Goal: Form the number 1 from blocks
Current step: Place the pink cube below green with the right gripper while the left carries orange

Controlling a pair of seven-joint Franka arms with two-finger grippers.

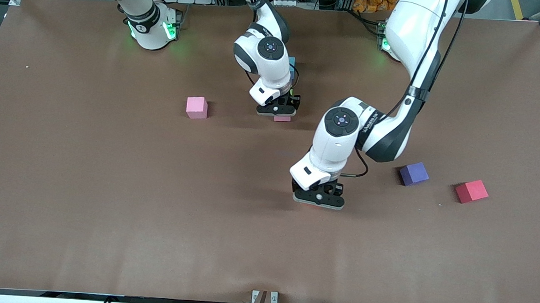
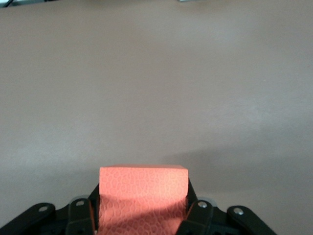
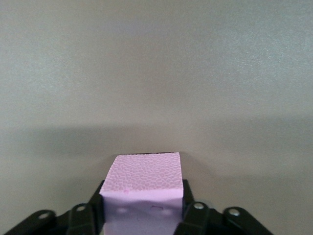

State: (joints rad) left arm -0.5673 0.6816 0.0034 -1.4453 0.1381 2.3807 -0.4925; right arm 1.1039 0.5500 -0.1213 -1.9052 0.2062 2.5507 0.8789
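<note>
Left gripper (image 1: 318, 202) clamped on orange block (image 2: 143, 198), raised over bench (image 1: 107, 207). Right gripper (image 1: 278, 111) clamped on pink block (image 3: 144, 188)

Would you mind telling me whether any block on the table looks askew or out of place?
Nothing stands out. The purple block and red block sit slightly rotated, a pink block lies square, and each hand grips one: left an orange block, right another pink block.
</note>
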